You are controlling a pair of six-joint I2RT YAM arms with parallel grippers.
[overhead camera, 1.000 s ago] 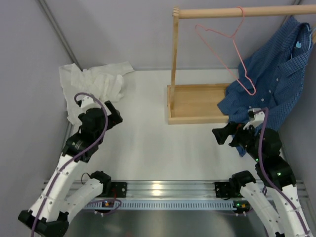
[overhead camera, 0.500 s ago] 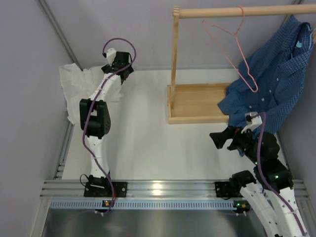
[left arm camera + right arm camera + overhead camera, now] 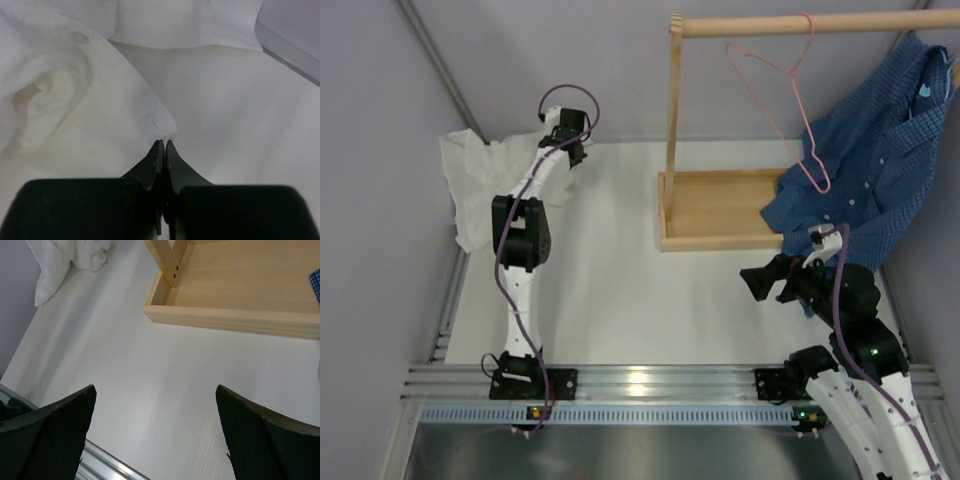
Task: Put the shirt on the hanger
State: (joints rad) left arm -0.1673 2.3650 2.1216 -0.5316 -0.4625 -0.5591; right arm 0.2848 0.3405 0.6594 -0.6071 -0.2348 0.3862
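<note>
At the edge of the shirt (image 3: pixel 75 100), the left gripper (image 3: pixel 164 145) sits pressed together, touching cloth.

Shirt (image 3: pixel 470 165) plain white; hanger (image 3: pixel 790 76) pink; hung shirt (image 3: pixel 880 170) blue checked; rack (image 3: pixel 720 210) pale wood; table (image 3: pixel 620 300) white

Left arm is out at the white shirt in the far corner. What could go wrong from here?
1. The left gripper is shut right at the hem edge of the crumpled white collared shirt; so thin a pinch, if any, may slip on lifting.
2. The thin pink wire hanger hangs only by its hook on the wooden rail, beside the blue checked shirt; it may swing away or snag there.
</note>
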